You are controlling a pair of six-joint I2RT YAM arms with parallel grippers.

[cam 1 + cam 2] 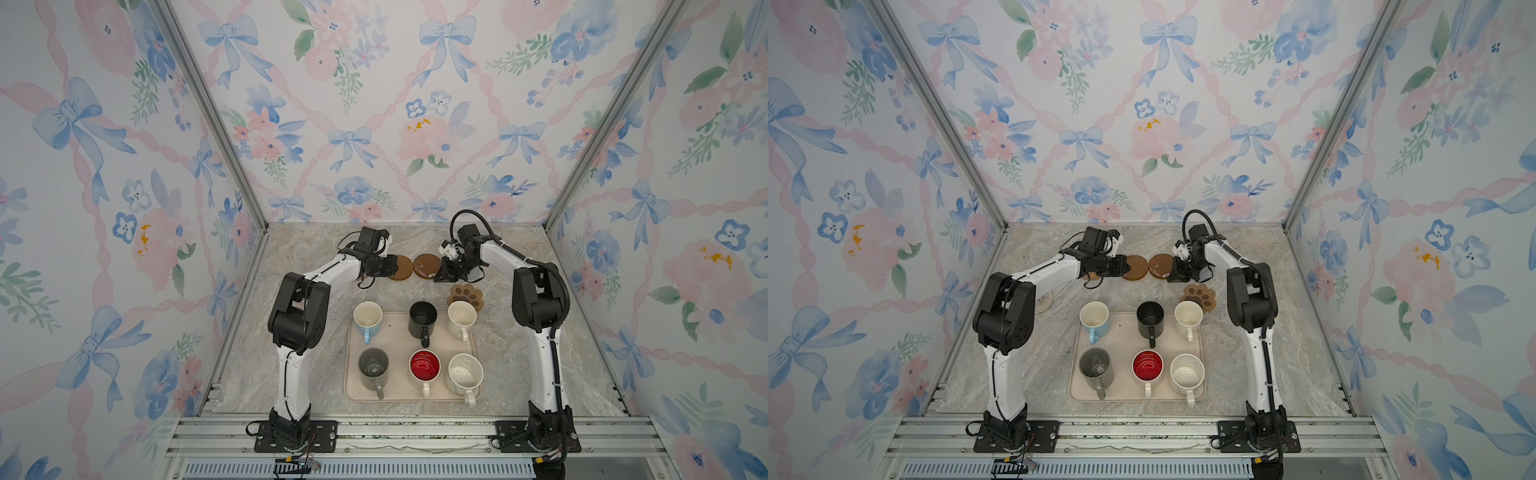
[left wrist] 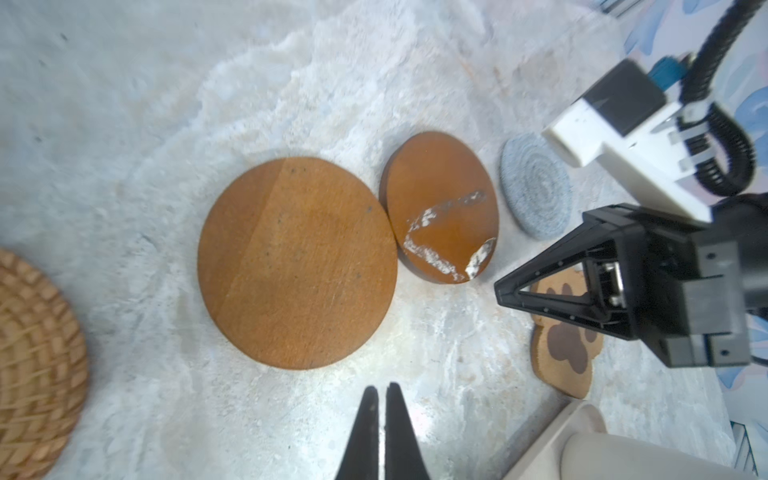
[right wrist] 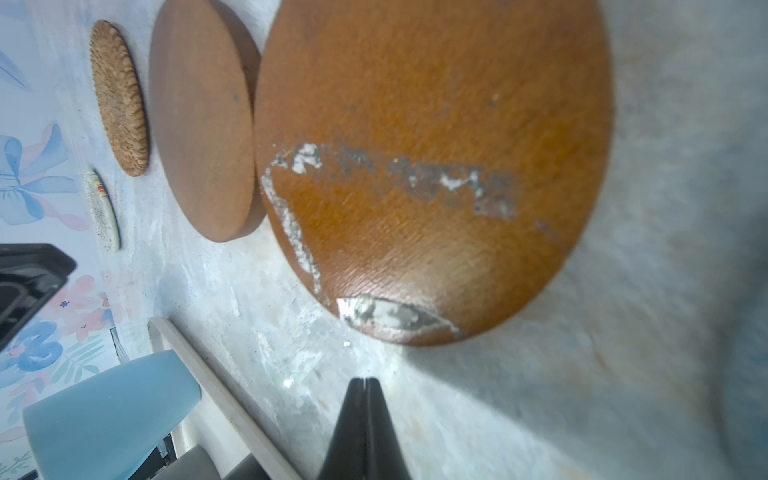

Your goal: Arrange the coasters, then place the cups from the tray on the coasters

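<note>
In both top views coaster arranging is the step in hand. The plain brown disc (image 1: 402,269) and glossy disc (image 1: 424,266) lie just beside each other behind the tray (image 1: 397,332), which carries all six cups (image 1: 422,320).

Left wrist: the left gripper (image 2: 381,392), jaws pressed together and empty, points at the plain brown disc.

Right wrist: the right gripper (image 3: 365,384), likewise closed on nothing, sits near the glossy disc — next, I judge, comes moving the left gripper to the woven coaster.

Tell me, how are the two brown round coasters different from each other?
The plain disc looks dull, without scrapes; the scuffed disc is shinier with whitish scraped patches. In both top views the plain disc lies left, the scuffed disc right. Both are round, brown, flat on the table and cup-free.
</note>
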